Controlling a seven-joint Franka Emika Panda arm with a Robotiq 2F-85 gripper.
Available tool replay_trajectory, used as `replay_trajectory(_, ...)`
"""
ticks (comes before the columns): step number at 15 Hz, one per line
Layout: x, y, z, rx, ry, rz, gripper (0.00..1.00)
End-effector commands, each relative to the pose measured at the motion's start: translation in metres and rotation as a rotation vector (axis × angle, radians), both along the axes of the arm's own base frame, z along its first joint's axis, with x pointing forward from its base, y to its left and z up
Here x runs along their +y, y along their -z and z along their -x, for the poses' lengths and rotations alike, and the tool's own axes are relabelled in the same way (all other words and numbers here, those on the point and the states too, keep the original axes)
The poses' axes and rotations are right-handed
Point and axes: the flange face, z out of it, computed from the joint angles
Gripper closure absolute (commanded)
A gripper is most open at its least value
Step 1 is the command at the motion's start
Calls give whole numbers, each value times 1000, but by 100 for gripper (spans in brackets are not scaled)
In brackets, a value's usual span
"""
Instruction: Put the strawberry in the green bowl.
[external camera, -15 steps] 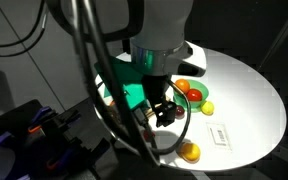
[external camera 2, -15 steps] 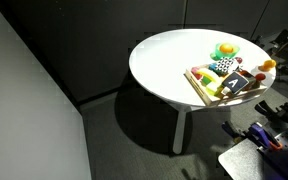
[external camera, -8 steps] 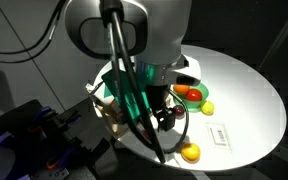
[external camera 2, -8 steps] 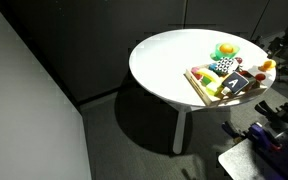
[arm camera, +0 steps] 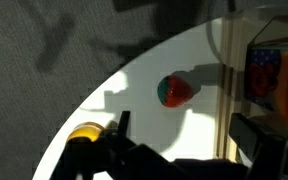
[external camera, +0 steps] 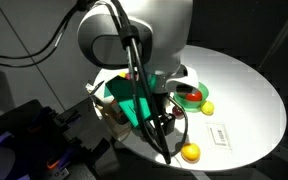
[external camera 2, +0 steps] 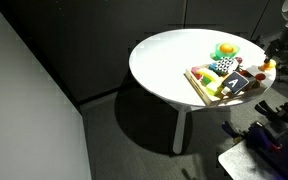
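In the wrist view the strawberry (arm camera: 176, 90), bright red with a green cap, lies on the white table (arm camera: 134, 75). My gripper (arm camera: 189, 135) is open and empty, with the strawberry just beyond the gap between its dark fingers (arm camera: 122, 124). In an exterior view the gripper (external camera: 164, 120) hangs low over the table beside the wooden tray, and the strawberry is hidden behind it. The green bowl (external camera: 193, 96) sits just past the gripper with a red-orange fruit in it. It also shows in an exterior view (external camera 2: 224, 50), behind the tray.
The wooden tray of toys (external camera 2: 222, 82) lies at the table's near side, and its edge shows in the wrist view (arm camera: 266, 70). An orange ball (external camera: 190, 152) sits near the table edge (arm camera: 84, 133). A yellow lemon (external camera: 206, 107) and a white card (external camera: 219, 133) lie close by.
The arm's upper links have hardly moved sideways and still cover part of the tray and table. The gripper has come down lower over about the same spot, still open.
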Motion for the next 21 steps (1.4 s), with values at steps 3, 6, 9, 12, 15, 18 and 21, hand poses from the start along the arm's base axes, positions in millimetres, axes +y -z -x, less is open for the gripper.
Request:
replay_trajectory(3,-8,15,-8,14,-22,19,0)
replay_trajectory(6,-8,28,-10,19,-34,27,0)
replay_trajectory(9,-6,41,-11,24,-47,39,0)
replay_trajectory(12,-2,53,-10,38,-65,49,0)
replay_trajectory(15,0,63,-9,52,-90,57,0)
replay_trajectory(18,1,70,-9,63,-111,64,0)
replay_trajectory(21,2,74,-10,72,-127,67,0)
